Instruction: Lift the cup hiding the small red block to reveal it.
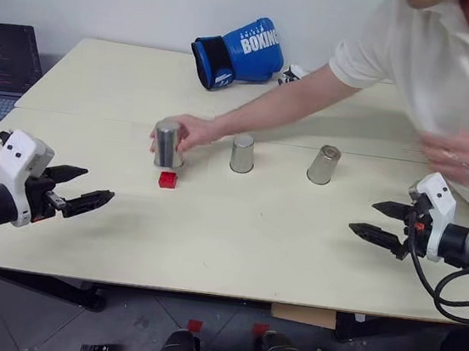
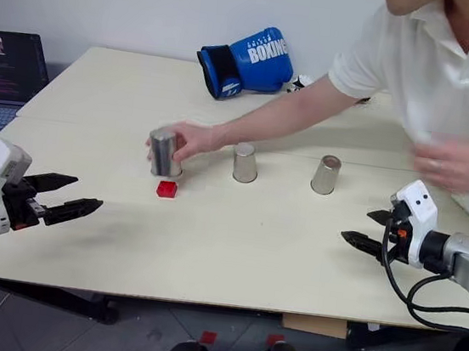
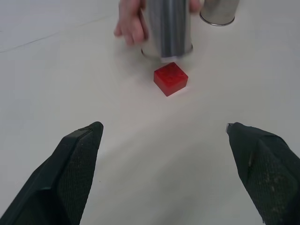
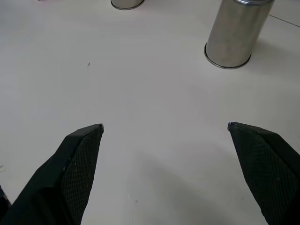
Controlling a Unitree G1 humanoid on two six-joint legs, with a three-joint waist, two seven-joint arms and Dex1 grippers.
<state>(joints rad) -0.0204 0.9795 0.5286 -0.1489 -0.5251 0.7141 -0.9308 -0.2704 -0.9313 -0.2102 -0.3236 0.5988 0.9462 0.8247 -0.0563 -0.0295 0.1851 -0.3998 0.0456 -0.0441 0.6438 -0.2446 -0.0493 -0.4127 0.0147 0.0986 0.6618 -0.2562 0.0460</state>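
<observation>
One shiny silver cup (image 1: 167, 143), gripped by a person's hand (image 1: 190, 132), stands beside the small red block (image 1: 167, 180); both jaws apart.

Readable text in the scene
"BOXING" is printed in white capitals on the blue boxing glove (image 1: 240, 49); smaller lettering above it cannot be read, nor can the laptop screen (image 1: 6, 55).

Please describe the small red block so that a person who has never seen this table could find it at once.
On the pale table, three silver cups stand upside down in a row. A person's hand holds the cup on the robot's left of the row. The small red block lies uncovered just in front of that cup, the only red, studded thing on the table.
</observation>
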